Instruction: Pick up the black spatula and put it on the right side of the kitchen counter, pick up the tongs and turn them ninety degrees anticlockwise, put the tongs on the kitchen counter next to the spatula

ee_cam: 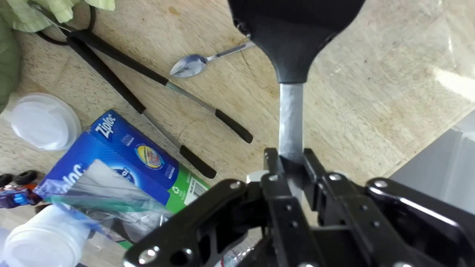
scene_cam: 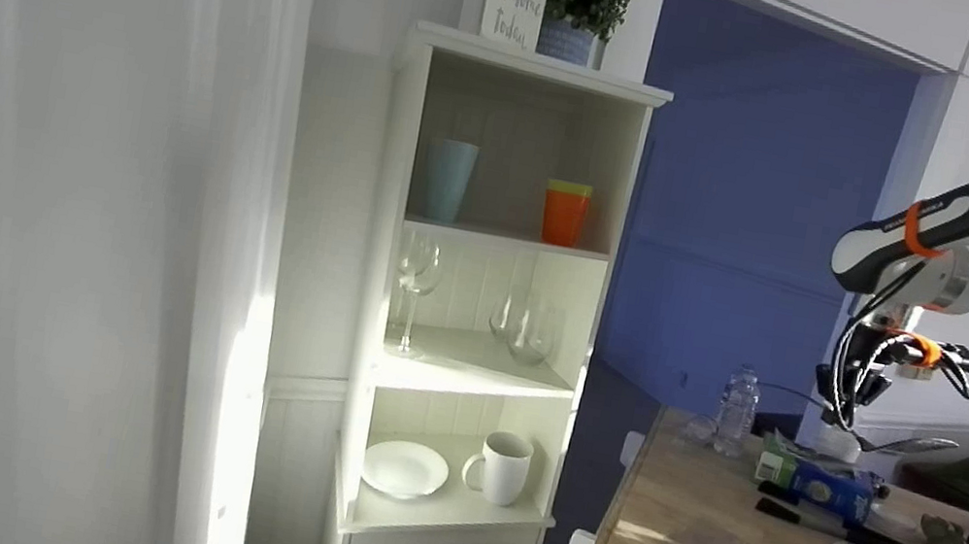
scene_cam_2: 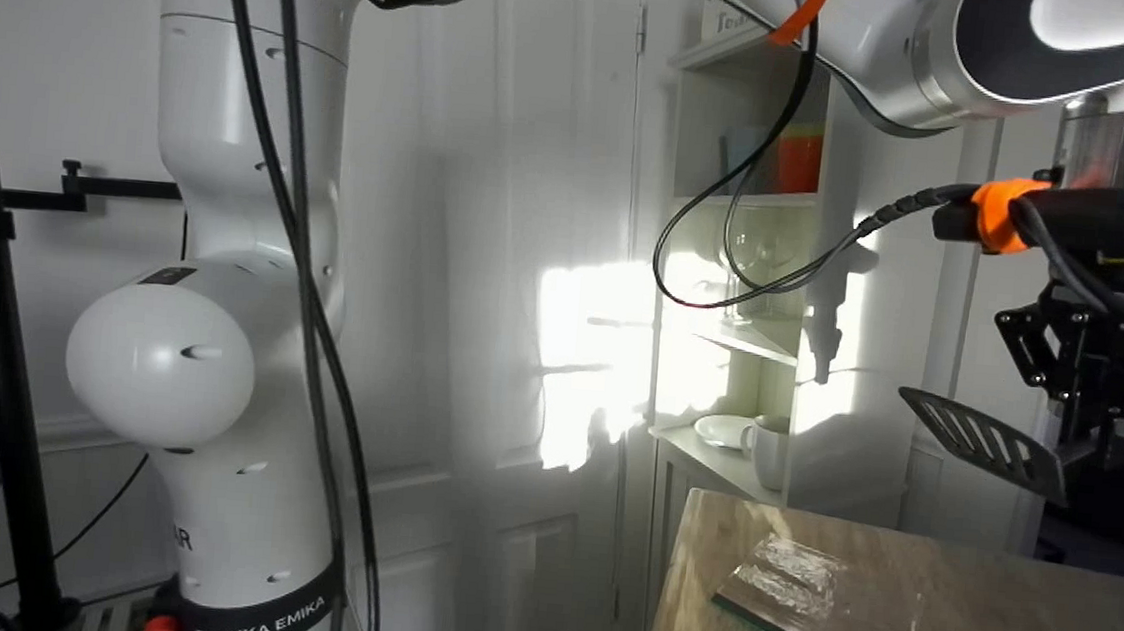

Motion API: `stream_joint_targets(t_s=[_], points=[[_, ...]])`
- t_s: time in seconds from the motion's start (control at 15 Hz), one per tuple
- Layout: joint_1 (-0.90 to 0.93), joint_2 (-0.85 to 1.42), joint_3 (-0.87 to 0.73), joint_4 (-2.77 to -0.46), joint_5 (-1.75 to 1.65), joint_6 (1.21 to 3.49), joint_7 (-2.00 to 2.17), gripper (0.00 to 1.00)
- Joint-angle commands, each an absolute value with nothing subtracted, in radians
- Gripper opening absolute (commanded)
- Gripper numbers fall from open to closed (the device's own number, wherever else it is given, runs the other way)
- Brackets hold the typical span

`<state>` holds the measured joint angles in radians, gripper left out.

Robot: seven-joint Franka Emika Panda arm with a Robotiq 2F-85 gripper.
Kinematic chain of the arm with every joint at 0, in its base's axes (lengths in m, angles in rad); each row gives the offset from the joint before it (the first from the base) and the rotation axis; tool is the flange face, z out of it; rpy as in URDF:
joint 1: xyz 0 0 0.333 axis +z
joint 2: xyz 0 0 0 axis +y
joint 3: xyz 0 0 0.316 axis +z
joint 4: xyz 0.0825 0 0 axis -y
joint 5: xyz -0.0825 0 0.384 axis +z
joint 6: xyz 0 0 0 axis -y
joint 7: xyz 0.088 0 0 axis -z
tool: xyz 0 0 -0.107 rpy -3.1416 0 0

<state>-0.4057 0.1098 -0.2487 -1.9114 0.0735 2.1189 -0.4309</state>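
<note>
The black spatula [ee_cam: 293, 40] is held up in the air by the gripper [ee_cam: 291, 165], whose jaws are clamped from both sides on its thin metal neck. It is not rested on the kitchen counter [scene_cam: 680, 487]: air can be seen below its slotted blade [scene_cam_2: 988, 449] in an exterior view, and the blade is tipped, with its far end up. The neck is probably a good spot to be gripped, since the wide blade is left free to be set down. It is likely held this high so that the things below are not bumped.

The tongs [ee_cam: 128, 61] are not held. They are laid flat on the counter with their two arms spread apart, perhaps because nothing is there to keep them closed. One arm is set just beside the Ziploc box [ee_cam: 130, 144], and the other is nearer the spoon [ee_cam: 189, 66]. A clear bag [ee_cam: 105, 187] is draped over the box, so it could be snagged by mistake.

The first job seems to be partly done: the spatula is picked up but not yet put down. Next, it should be taken to the right side of the counter and lowered gently. Room should be left beside it, because the turned tongs are meant to be placed there. If the grip is too weak, the neck could be twisted by the weight of the blade.
</note>
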Motion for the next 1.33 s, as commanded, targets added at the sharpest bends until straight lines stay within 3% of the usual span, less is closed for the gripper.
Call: stream_joint_targets(t_s=[0.0, 0.4, 0.93, 1.27], points=[[-0.401, 0.013, -0.294, -2.017, 0.119, 2.182, -0.359, 0.04], [-0.399, 0.014, -0.349, -2.053, 0.143, 2.215, -0.112, 0.04], [-0.38, 0.091, -0.377, -2.15, -0.091, 2.462, 0.404, 0.04], [-0.369, 0.182, -0.414, -2.126, -0.189, 2.438, 0.564, 0.04]])
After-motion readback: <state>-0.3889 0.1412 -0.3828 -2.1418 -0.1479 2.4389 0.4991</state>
